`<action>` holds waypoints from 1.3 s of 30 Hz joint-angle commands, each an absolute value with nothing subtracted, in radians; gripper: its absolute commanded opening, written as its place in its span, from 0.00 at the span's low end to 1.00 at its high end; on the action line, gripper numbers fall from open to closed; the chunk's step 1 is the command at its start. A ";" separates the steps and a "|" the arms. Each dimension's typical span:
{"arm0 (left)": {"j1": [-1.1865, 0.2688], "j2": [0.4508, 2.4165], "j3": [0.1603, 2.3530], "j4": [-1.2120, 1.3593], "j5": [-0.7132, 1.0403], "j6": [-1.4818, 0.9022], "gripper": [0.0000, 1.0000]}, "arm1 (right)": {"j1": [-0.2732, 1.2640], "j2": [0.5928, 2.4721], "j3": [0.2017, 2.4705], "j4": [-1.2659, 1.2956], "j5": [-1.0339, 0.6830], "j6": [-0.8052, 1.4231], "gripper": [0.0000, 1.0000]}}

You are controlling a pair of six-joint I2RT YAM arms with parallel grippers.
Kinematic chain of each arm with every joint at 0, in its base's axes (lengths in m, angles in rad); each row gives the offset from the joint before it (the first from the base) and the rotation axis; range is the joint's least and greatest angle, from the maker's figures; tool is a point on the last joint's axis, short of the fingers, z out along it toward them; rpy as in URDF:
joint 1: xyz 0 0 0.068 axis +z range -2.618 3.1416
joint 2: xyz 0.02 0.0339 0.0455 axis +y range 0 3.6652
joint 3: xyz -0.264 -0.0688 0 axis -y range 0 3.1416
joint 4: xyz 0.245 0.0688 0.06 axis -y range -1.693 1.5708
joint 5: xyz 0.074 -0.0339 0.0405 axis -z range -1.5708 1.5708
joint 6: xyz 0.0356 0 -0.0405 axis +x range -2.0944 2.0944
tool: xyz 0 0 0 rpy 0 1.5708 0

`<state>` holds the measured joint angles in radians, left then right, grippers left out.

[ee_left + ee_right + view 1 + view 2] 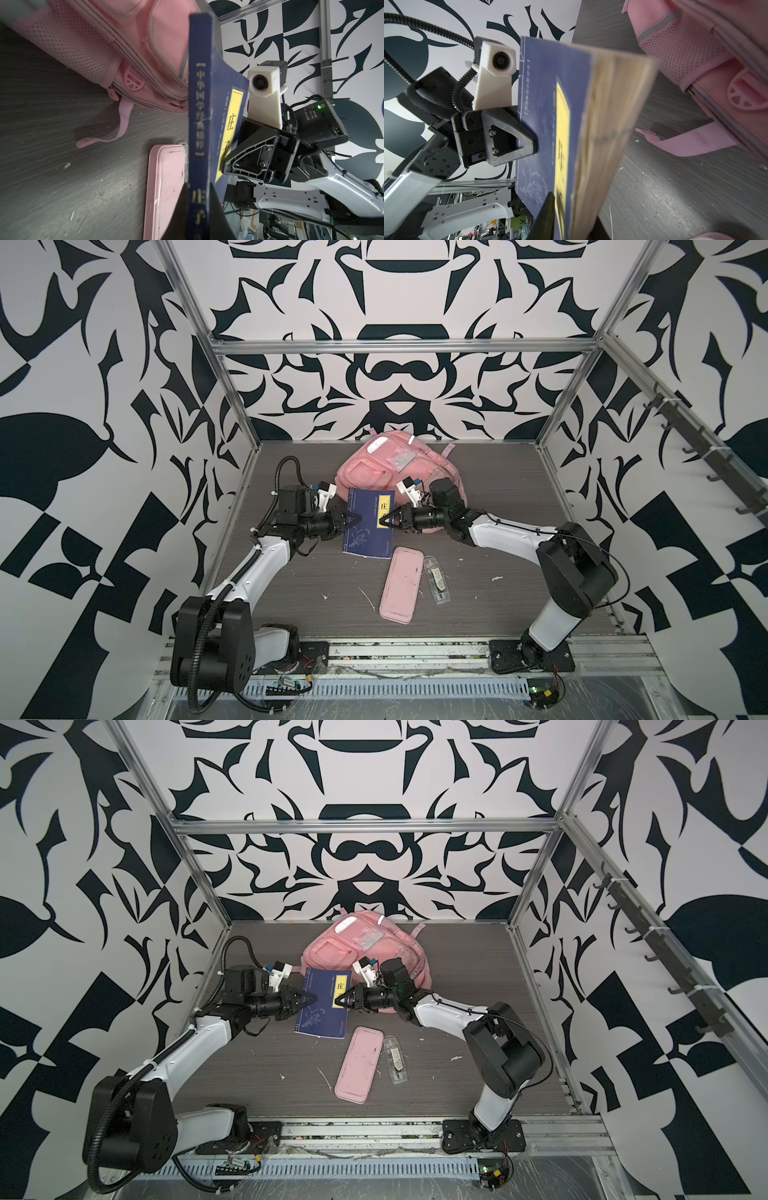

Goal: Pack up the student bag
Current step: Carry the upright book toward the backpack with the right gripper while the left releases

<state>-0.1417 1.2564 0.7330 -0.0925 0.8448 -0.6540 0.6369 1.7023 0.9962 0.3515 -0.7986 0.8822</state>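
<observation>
Lifted near large pink fabric backpack (374, 466): thick blue paperback book (368, 541). My left gripper (353, 519) clamps spine, right gripper (384, 523) page edge: steadier for insertion.

This is a robotics lab cell: a wood-grain table (291, 580) is boxed in by an aluminium-profile frame (399, 346) and walls (399, 285) covered in a bold black-and-white pattern. Two white-and-black robot arms, the left arm (266, 556) and the right arm (511, 531), are bolted to a metal rail (415, 649) along the near edge, with a slotted cable duct (415, 691), loose wiring and a small lit circuit board (542, 693) in front. A bar of hooks (696, 427) runs along the right wall.
</observation>
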 commanded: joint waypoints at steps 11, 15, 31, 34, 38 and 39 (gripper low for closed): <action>-0.138 1.266 0.754 -0.095 0.822 -0.639 0.05 | 0.657 1.642 1.051 0.371 -0.797 0.861 0.00; -0.138 1.266 0.760 -0.116 0.806 -0.630 0.34 | 0.657 1.625 1.040 0.364 -0.773 0.857 0.00; -0.141 1.266 0.879 -0.255 0.709 -0.525 0.55 | 0.500 1.492 0.983 0.242 -0.727 0.814 0.00; -0.157 1.312 0.908 -0.261 0.674 -0.520 0.55 | 0.428 1.447 0.967 0.189 -0.719 0.796 0.00; -0.221 1.350 0.976 -0.306 0.588 -0.485 0.55 | 0.325 1.381 0.942 0.143 -0.719 0.789 0.00; -0.245 1.366 1.001 -0.321 0.564 -0.474 0.55 | 0.298 1.362 0.934 0.128 -0.718 0.785 0.00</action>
